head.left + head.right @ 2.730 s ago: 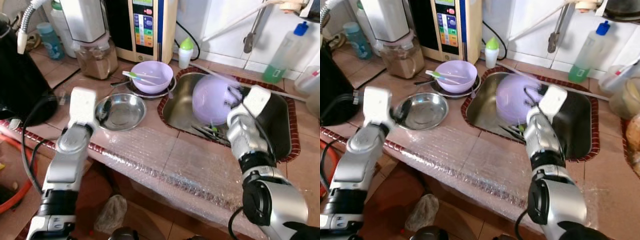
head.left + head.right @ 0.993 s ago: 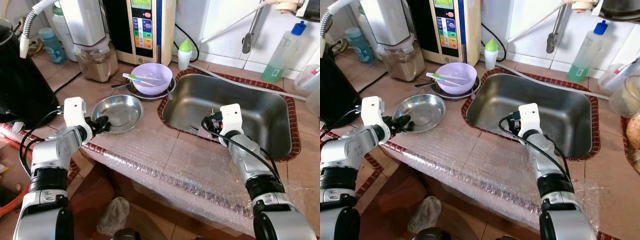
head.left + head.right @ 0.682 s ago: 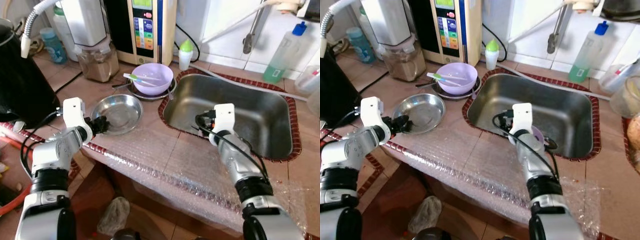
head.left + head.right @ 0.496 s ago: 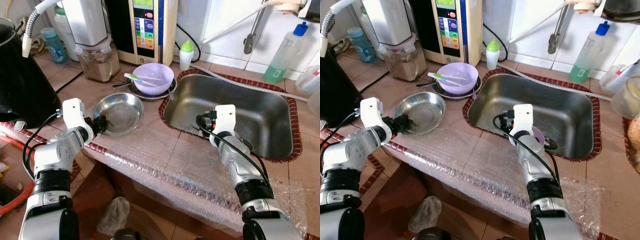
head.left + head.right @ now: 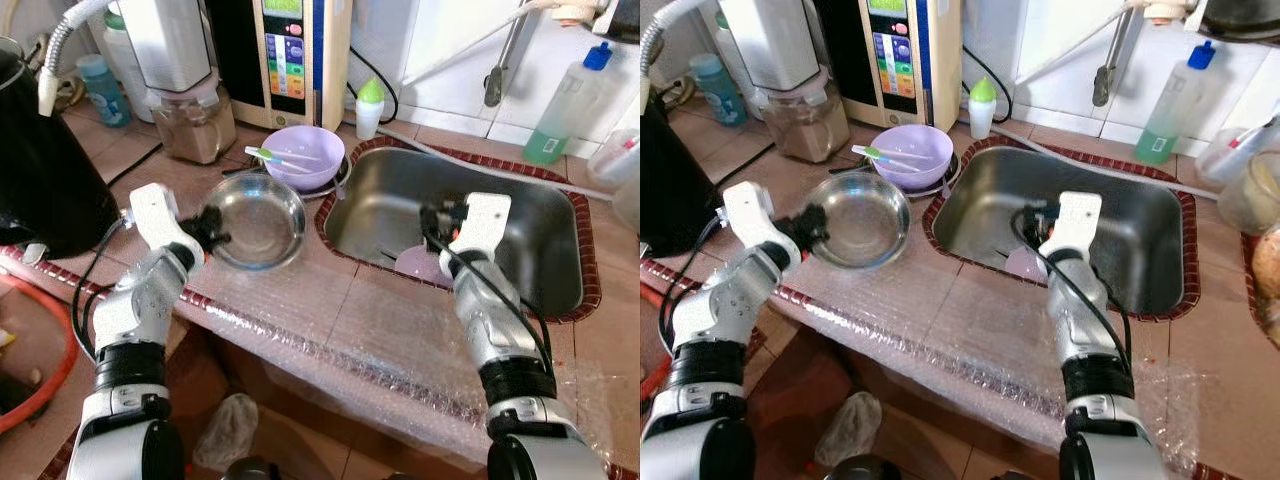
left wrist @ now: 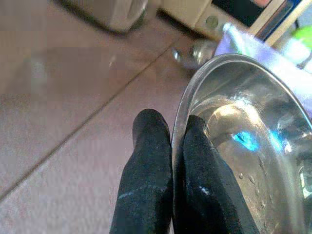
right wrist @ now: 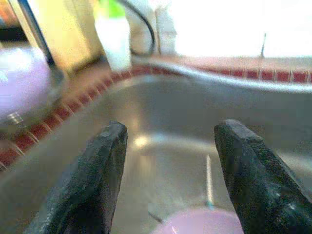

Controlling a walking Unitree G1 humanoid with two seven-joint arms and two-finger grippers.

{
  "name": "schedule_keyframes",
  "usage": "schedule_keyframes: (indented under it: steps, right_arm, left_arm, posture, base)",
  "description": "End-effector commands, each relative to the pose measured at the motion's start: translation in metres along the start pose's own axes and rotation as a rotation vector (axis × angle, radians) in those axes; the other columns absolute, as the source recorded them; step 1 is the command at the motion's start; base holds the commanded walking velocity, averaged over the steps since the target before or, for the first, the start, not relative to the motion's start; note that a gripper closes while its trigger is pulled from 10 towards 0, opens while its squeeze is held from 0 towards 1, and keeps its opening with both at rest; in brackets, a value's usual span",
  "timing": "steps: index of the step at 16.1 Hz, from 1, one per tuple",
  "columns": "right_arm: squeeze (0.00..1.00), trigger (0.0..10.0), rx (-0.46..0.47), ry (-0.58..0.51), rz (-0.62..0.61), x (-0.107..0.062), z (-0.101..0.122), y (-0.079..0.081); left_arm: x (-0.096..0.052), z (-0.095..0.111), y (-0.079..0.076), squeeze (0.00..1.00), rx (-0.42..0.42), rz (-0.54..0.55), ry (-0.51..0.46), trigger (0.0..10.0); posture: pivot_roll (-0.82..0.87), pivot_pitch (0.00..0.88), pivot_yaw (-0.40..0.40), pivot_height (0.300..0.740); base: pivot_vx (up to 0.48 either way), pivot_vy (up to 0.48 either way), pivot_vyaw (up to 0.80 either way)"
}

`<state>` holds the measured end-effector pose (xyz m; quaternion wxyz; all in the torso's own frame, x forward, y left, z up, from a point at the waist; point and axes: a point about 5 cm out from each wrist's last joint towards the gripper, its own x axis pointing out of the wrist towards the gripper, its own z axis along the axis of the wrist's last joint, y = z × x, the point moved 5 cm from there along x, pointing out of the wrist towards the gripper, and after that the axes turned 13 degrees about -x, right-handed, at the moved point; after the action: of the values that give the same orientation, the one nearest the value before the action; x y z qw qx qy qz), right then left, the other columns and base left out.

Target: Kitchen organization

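The tiled tabletop [image 5: 150,170] runs along the wall, its front edge covered with bubble wrap [image 5: 380,330]. Sunk into its right half is a stainless-steel sink [image 5: 540,235] with a red-tiled rim. A black appliance [image 5: 40,170] stands at the left edge, and along the back edge stand a white blender-like machine with a jar of brown powder [image 5: 190,120] and a water purifier with a coloured button panel [image 5: 295,50].

A steel bowl [image 5: 255,220] is held tilted above the tabletop just left of the sink; the left gripper [image 6: 171,141] has its jaws pressed together on the bowl's rim, one finger inside and one outside. Behind it, near the sink's back left corner, a lilac bowl [image 5: 302,155] sits on a steel plate with a green-and-white utensil lying across it.

The right gripper [image 7: 168,141] hangs over the near left part of the sink, jaws spread wide with nothing between them. Below it, on the sink floor against the front wall, lies a lilac dish [image 5: 420,265].

A bottle of green liquid with a blue cap [image 5: 568,100] stands behind the sink, and a small white bottle with a green cap [image 5: 370,105] stands beside the purifier.
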<state>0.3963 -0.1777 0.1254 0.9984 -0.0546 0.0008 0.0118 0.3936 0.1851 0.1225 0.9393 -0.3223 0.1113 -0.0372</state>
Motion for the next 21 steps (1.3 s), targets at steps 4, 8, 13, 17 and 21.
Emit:
schedule_keyframes:
  steps: [4, 8, 13, 17, 21]
  right_arm:
    - [0.0, 10.0, 0.105, -0.133, 0.047, 0.005, 0.035, 0.004]
    - [0.0, 10.0, 0.254, -0.206, 0.186, 0.002, 0.058, 0.025]
    - [0.0, 10.0, 0.347, -0.205, 0.52, -0.018, 0.069, 0.075]
    - [0.0, 10.0, 0.362, -0.147, 0.672, -0.033, 0.064, 0.101]
    - [0.0, 10.0, 0.326, -0.119, 0.699, -0.033, 0.058, 0.115]
  left_arm:
    - [-0.001, 0.019, -0.014, 0.0, 0.063, -0.029, -0.086, 0.0]
    - [-0.002, 0.028, -0.036, 0.0, 0.123, -0.121, -0.156, 0.0]
    - [-0.001, 0.029, -0.069, 0.0, 0.193, -0.22, -0.195, 0.0]
    - [-0.002, 0.027, -0.089, 0.0, 0.222, -0.287, -0.204, 0.0]
    - [-0.006, 0.019, -0.105, 0.0, 0.218, -0.359, -0.189, 0.0]
  posture:
    - [-0.01, 0.0, 0.017, 0.74]
    - [-0.01, 0.0, 0.013, 0.74]
    - [-0.01, 0.0, 0.015, 0.74]
    - [-0.02, 0.0, 0.018, 0.74]
    - [-0.02, 0.0, 0.019, 0.74]
  base:
    - [0.0, 0.0, 0.0]
    - [0.0, 0.0, 0.0]
    - [0.0, 0.0, 0.0]
    - [0.0, 0.0, 0.0]
    - [0.0, 0.0, 0.0]
